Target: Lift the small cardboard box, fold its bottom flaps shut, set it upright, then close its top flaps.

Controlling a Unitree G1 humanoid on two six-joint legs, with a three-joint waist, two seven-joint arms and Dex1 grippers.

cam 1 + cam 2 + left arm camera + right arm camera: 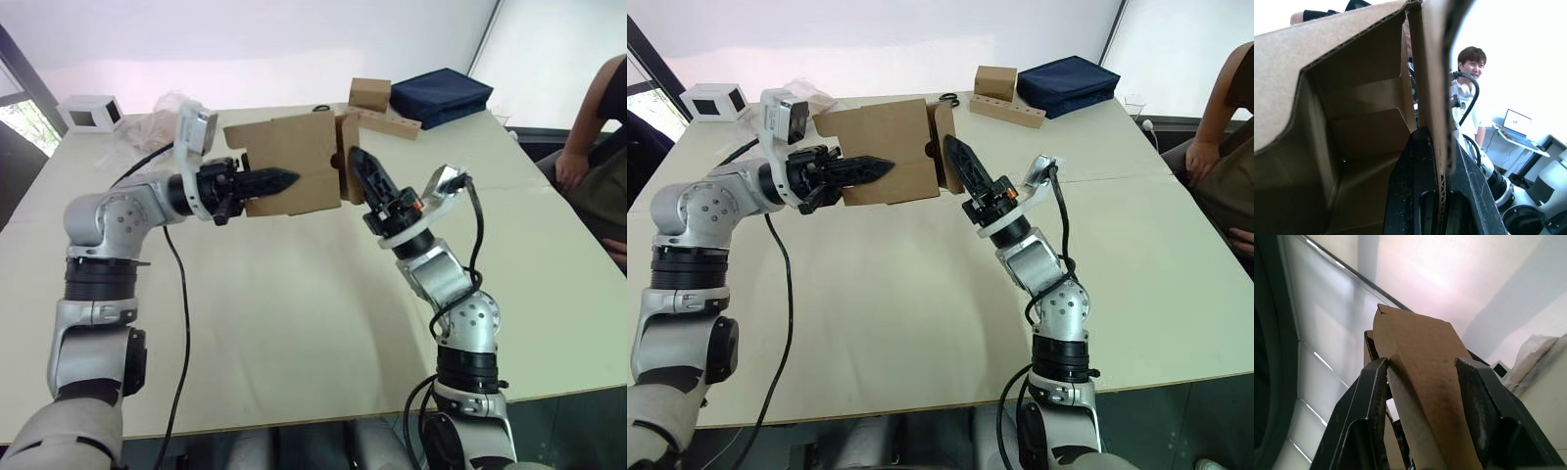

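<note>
- The small cardboard box (294,162) is held up above the far middle of the table (294,323), between the two arms, with a broad brown side turned towards the head camera.
- On the table's far left corner a white box with dark windows (90,111) is seen, and just to its right lies some crumpled clear plastic (147,122).
- The left tool (279,180) is reached in from the left, its black fingers laid across the box's broad side.
- In the left wrist view the left tool is seen clamped on a cardboard wall of the box, one finger (1415,196) inside the open carton and the other outside; folded inner flaps (1366,127) are seen within.
- The right tool (364,168) is brought up from the right, pointing up and to the left at the box's right edge.
- In the right wrist view a brown cardboard flap (1425,382) stands between the right tool's spread fingers (1364,421); whether the flap is squeezed by them cannot be told.
- Behind the box, on the far side of the table, a second brown box (369,94) is set on a long wooden strip with holes (392,124).
- To its right a dark blue bag (441,96) lies at the table's far right corner.
- A seated person (593,147) is at the right edge, beside the table.
</note>
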